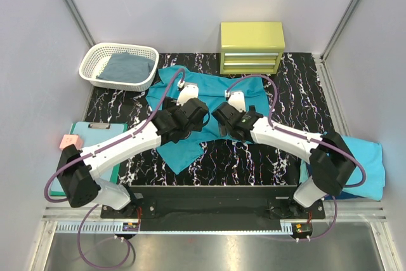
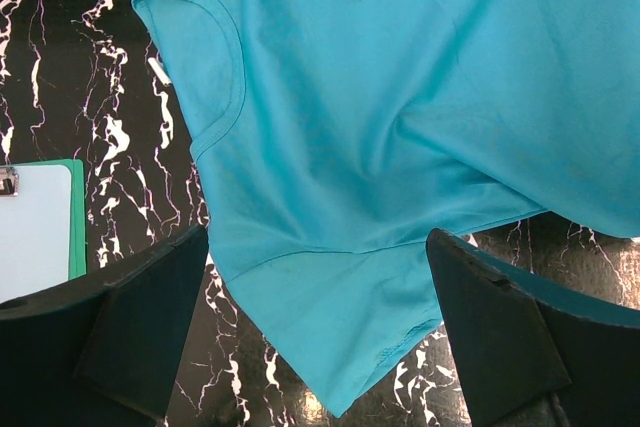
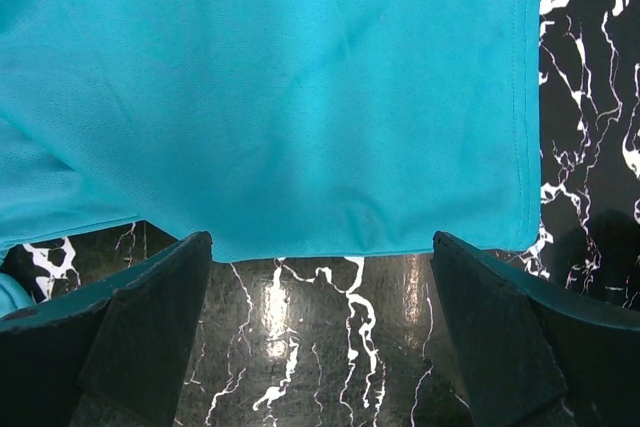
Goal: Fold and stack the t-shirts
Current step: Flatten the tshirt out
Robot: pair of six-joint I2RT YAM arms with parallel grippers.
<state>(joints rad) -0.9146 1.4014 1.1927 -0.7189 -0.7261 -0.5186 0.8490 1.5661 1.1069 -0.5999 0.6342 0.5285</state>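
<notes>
The teal t-shirt [image 1: 206, 87] lies spread but rumpled on the counter [image 1: 254, 160], centre frame in the top view. The left pincer [image 2: 318, 242] and right pincer [image 3: 320, 242] hover above it, jaws spread wide, pinching nothing. Step in hand, by judgement: approach for the first grasp. Next move: lower each pincer to the cloth edge low in its wrist view, straddle it, then close.
</notes>
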